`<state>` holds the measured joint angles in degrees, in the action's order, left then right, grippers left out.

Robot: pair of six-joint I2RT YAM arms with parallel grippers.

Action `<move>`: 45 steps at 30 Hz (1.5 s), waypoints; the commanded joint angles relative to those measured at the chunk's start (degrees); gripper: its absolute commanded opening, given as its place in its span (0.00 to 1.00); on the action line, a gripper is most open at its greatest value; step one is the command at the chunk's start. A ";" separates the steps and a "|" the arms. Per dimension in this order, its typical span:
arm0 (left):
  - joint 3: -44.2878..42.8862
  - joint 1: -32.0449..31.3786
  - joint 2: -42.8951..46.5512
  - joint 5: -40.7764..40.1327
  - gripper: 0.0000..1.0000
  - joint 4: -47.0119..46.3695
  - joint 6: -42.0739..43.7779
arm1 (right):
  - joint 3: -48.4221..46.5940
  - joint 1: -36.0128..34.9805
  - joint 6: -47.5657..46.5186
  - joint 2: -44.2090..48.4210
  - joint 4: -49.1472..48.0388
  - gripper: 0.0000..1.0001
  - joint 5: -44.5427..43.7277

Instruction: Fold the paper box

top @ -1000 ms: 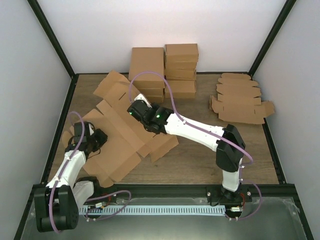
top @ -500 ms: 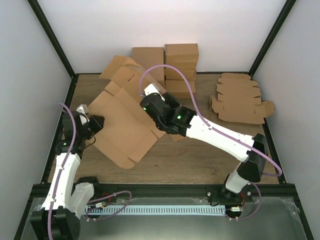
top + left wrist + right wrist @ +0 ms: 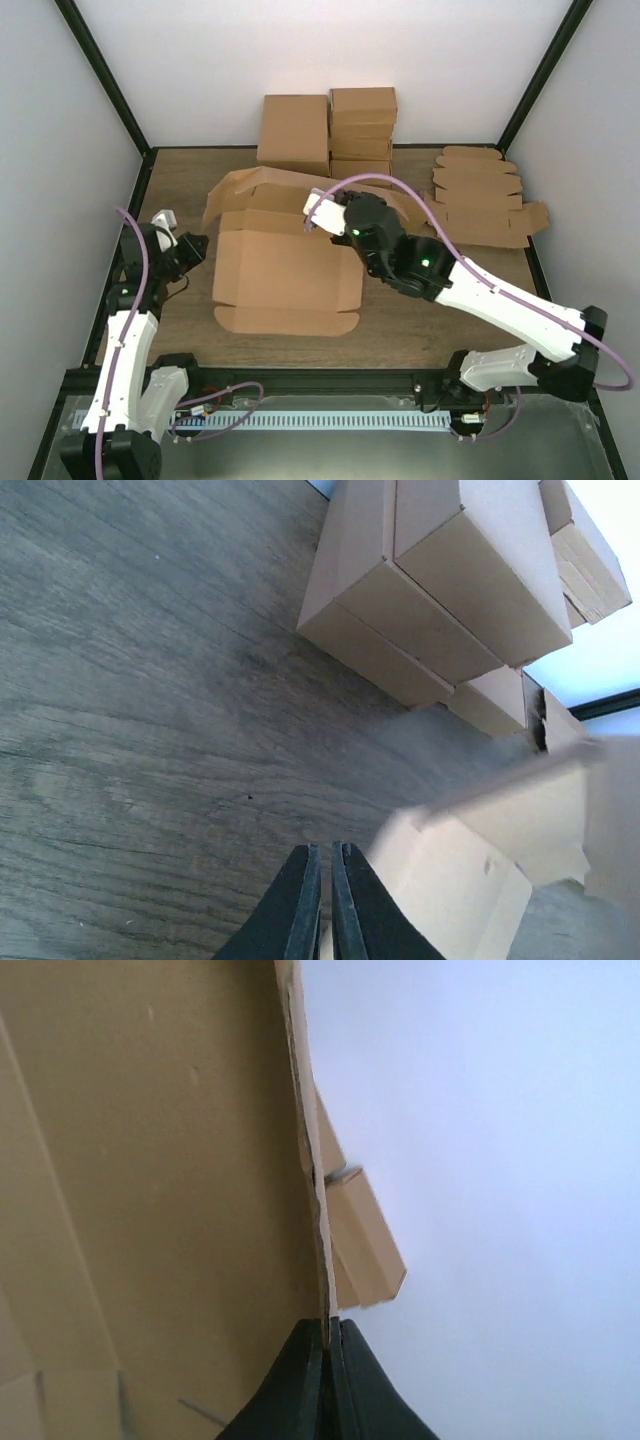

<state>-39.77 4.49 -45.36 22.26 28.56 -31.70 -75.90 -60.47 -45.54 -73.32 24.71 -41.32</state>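
The unfolded brown paper box lies in the middle of the table, its far flaps lifted. My right gripper is shut on the thin edge of its far panel; the right wrist view shows that edge running into my closed fingers and the broad panel to the left. My left gripper hovers just left of the box, shut and empty. In the left wrist view its fingertips are together above the wood, with the box's blurred corner to their right.
Stacks of folded boxes stand at the back centre and show in the left wrist view. A pile of flat box blanks lies at the right. Black frame posts run along both sides.
The right arm has swung the box from a diagonal tilt to square with the table and raised it. The left gripper has risen, away from the box's left side.
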 commanded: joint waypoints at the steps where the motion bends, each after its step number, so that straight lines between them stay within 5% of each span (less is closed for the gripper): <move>1: -1.98 -0.18 1.42 0.74 0.07 1.44 1.11 | 1.79 -0.26 -6.12 0.79 -6.30 0.01 7.85; 7: -4.23 -0.19 2.59 -2.05 0.08 4.37 3.71 | 4.00 -0.27 -4.08 -5.62 -7.81 0.01 8.56; 14: -7.00 -0.17 1.72 -4.23 0.10 7.65 5.36 | 12.91 -0.25 -10.80 -8.86 -23.09 0.01 5.41; 27: -12.18 -0.11 -2.47 -0.73 0.26 5.55 12.34 | 14.29 -1.03 -0.90 -12.46 -17.52 0.02 8.68; 32: -15.14 -0.18 -8.83 3.01 0.42 2.73 14.88 | 16.00 -1.54 1.62 -11.19 -16.36 0.04 10.06; 38: -16.90 -2.44 -16.19 8.33 0.79 0.18 17.94 | 16.36 -1.76 4.01 -10.95 -14.11 0.05 12.39; 45: -23.14 -8.76 -24.75 4.46 0.91 3.41 22.96 | 16.97 -1.76 6.48 -9.74 -14.01 0.07 18.47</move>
<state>-58.70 -1.76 -67.00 27.42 31.62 -13.17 -59.70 -61.69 -43.22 -84.53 8.62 -29.06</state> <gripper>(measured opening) 0.903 0.070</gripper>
